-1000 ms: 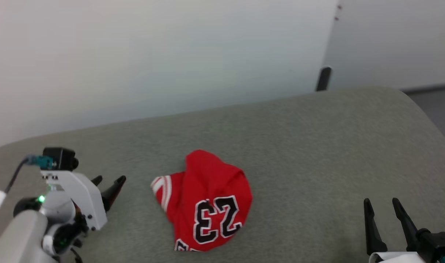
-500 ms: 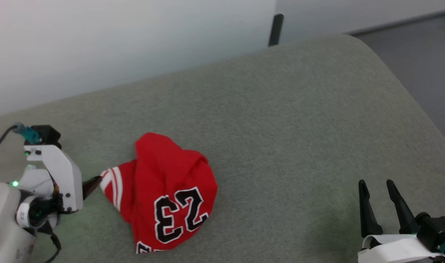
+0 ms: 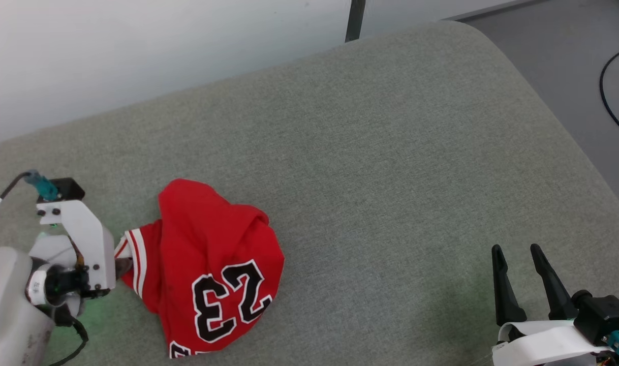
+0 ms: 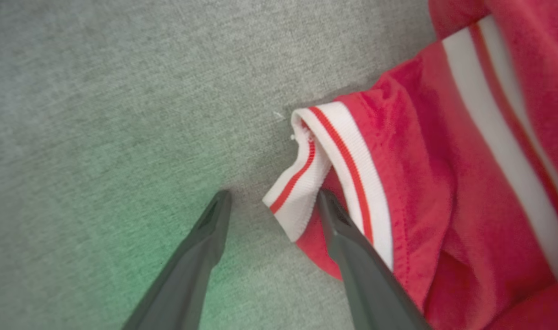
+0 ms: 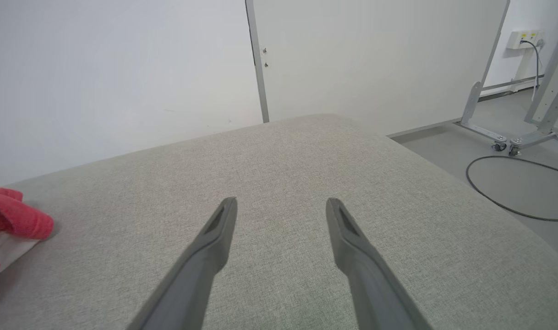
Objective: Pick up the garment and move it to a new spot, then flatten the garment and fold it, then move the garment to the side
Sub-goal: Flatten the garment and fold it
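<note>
At the near edge of the grey upholstered surface (image 3: 391, 152), my left gripper (image 4: 273, 195) is low over the fabric with its fingers spread, the garment's red-and-white striped cuff (image 4: 334, 151) lying between them and one fingertip right at its hem (nothing pinched). My right gripper (image 3: 516, 249) hovers well apart to the right, fingers also wide and empty. Just beyond my left one, the red jersey (image 3: 208, 254) lies crumpled, its black 23 facing up. Farther off are the white wall (image 3: 136, 51) and a black cable (image 3: 612, 96) on the floor.
</note>
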Controlling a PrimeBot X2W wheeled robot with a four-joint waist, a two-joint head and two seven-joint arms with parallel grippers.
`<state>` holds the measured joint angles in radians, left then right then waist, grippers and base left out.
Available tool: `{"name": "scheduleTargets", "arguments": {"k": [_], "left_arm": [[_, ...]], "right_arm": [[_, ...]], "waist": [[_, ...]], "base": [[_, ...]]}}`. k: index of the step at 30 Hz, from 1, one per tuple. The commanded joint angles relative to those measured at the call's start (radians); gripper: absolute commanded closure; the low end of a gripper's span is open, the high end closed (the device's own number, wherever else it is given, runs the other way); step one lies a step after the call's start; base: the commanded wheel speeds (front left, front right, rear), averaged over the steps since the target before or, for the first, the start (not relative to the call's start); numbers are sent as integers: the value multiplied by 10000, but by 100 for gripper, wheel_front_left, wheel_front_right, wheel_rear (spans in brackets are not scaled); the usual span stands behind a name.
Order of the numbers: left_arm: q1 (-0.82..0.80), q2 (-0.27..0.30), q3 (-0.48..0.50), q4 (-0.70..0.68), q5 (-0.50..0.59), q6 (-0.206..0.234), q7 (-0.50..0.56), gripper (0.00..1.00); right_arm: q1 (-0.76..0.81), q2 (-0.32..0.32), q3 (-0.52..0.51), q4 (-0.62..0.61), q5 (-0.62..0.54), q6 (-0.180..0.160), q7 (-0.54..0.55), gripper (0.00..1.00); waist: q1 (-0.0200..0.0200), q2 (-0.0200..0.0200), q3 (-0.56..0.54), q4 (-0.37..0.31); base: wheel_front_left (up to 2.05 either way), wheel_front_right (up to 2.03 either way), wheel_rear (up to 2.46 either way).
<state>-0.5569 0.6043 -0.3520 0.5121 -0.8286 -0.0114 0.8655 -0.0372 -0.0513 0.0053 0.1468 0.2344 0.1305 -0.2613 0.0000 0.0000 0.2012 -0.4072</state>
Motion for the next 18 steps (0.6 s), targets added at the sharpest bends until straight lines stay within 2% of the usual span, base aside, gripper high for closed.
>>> {"name": "scheduleTargets", "arguments": {"k": [1, 2, 3, 14, 18], "left_arm": [[272, -391, -232, 226, -169, 34, 186, 39], [248, -422, -306, 263, -160, -70, 248, 78], [227, -440, -317, 304, -152, -73, 236, 100], [-568, -152, -278, 423, 211, -26, -136, 100], [-716, 312, -251, 343, 474, -53, -247, 100]], "right_arm": [[-165, 15, 25, 14, -33, 5, -57, 0], [-161, 15, 35, 19, -46, 5, -57, 0], [-151, 15, 30, 26, -55, 5, -57, 0], [198, 12, -221, 44, -346, 5, -57, 0], [310, 14, -256, 55, -410, 5, -57, 0]], "waist": [[0, 0, -42, 25], [0, 0, -74, 38], [0, 0, -108, 58], [0, 0, -851, 812], [0, 0, -1172, 1248]], "base": [[0, 0, 0], [0, 0, 0], [0, 0, 0], [0, 0, 0], [0, 0, 0]]}}
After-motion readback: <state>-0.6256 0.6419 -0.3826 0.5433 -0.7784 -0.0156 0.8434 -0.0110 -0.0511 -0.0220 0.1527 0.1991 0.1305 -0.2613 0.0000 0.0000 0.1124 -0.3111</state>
